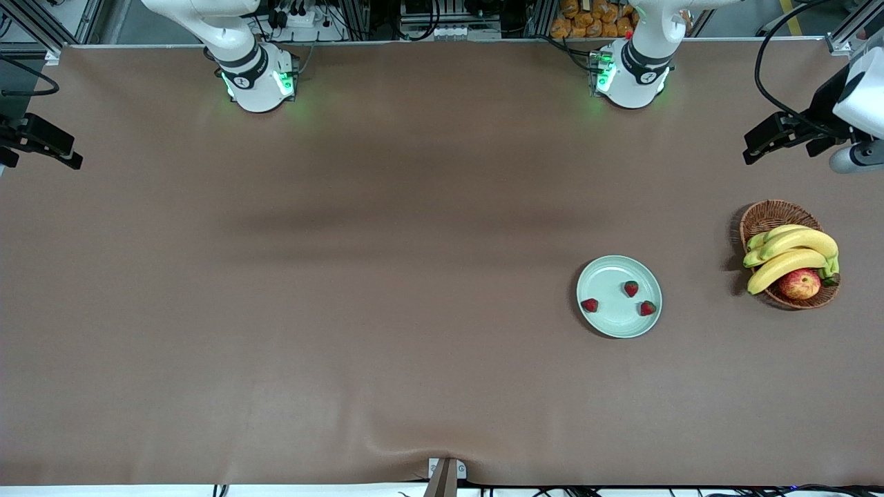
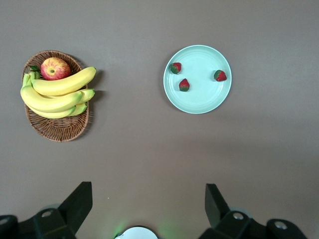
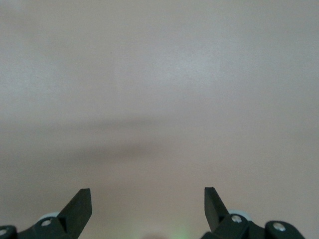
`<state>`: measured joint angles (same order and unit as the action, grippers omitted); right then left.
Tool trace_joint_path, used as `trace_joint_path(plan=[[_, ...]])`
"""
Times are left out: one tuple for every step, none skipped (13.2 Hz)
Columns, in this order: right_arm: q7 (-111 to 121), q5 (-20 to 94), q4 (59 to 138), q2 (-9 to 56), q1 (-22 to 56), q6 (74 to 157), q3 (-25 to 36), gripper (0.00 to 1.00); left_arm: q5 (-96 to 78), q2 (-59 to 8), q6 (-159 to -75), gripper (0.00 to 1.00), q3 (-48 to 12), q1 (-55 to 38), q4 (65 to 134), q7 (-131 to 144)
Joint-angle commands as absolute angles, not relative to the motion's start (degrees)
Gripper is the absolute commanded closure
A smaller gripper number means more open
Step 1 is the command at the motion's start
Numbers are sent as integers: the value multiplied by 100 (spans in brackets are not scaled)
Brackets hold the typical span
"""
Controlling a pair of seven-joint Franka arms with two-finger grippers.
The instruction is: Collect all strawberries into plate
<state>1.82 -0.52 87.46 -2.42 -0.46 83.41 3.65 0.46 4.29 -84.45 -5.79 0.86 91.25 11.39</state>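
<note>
The pale mint-green plate point(image 1: 608, 276) point(image 2: 199, 99) lies on the brown table toward the left arm's end. Three strawberries rest on it, apart from each other: one point(image 1: 589, 304) point(image 2: 220, 75), a second point(image 1: 630, 288) point(image 2: 184, 85) and a third point(image 1: 647, 308) point(image 2: 175, 67). My left gripper point(image 2: 148, 188) point(image 1: 760, 141) hangs high above the table, open and holding nothing, well away from the plate. High over the right arm's end of the table, my right gripper point(image 3: 147, 191) point(image 1: 59, 152) is open too, with only bare table in its view.
A brown wicker basket point(image 1: 766, 217) point(image 2: 57, 129) stands beside the plate at the left arm's end of the table. It holds a bunch of bananas point(image 1: 794, 252) point(image 2: 57, 92) and a red-yellow apple point(image 1: 800, 283) point(image 2: 55, 68). The two arm bases point(image 1: 259, 79) point(image 1: 632, 72) stand along the table's edge farthest from the front camera.
</note>
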Motion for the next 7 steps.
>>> trace_joint_path(plan=[[132,-79,8631,-193,-132,8297,290,0,-149,580,-8429,0,-483,35,9255,1117],[132,-79,8631,-193,-132,8297,290,0,-141,554,-8446,0,-483,44,9229,1090],[132,-79,8631,-193,-132,8297,290,0,-141,545,-8446,0,-483,44,9211,1072],[132,-79,8631,-193,-132,8297,290,0,-132,554,-8446,0,-483,35,9202,1064],[132,-79,8631,-193,-132,8297,290,0,-141,554,-8438,0,-492,35,9202,1055],[132,-79,8631,-193,-132,8297,290,0,-141,562,-8420,0,-492,26,9202,1055],[132,-79,8631,-193,-132,8297,290,0,-141,562,-8394,0,-510,26,9202,1055]])
